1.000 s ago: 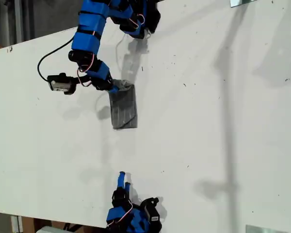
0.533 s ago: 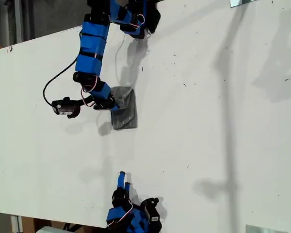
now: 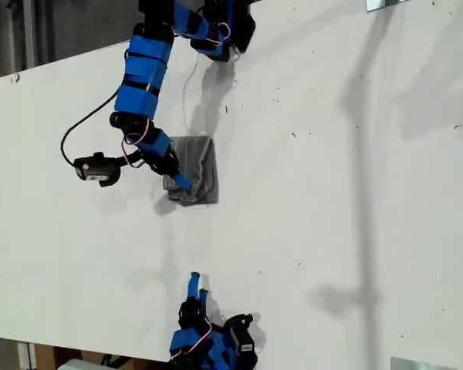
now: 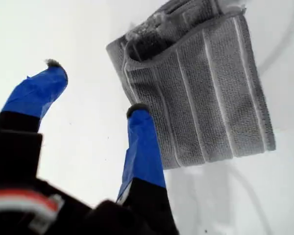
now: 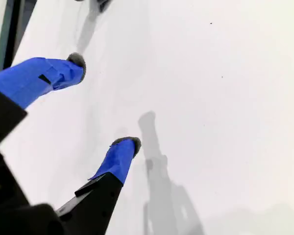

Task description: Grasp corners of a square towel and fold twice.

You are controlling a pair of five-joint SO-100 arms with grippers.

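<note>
The towel (image 3: 194, 169) lies folded into a small grey rectangle with pale stripes on the white table (image 3: 332, 193). In the first wrist view the towel (image 4: 210, 88) shows layered edges, with stacked corners (image 4: 130, 41) bunched near one fingertip. My first gripper (image 3: 177, 182) is open at the towel's edge on the exterior view's left. In its own view my first gripper (image 4: 95, 88) has one finger (image 4: 139, 142) overlapping the cloth's border and the other over bare table. My second gripper (image 3: 197, 285) stands open near the exterior view's bottom edge, and my second gripper (image 5: 102, 102) holds nothing.
A black cable (image 3: 71, 129) loops from the first arm to its wrist camera (image 3: 94, 168). Metal brackets sit at the exterior view's top right (image 3: 386, 4) and bottom right (image 3: 417, 364). The table's edge runs along the exterior view's upper left.
My first gripper has moved along the towel's edge toward the exterior view's bottom. The cloth's border there now bulges slightly outward. The second arm has not moved.
</note>
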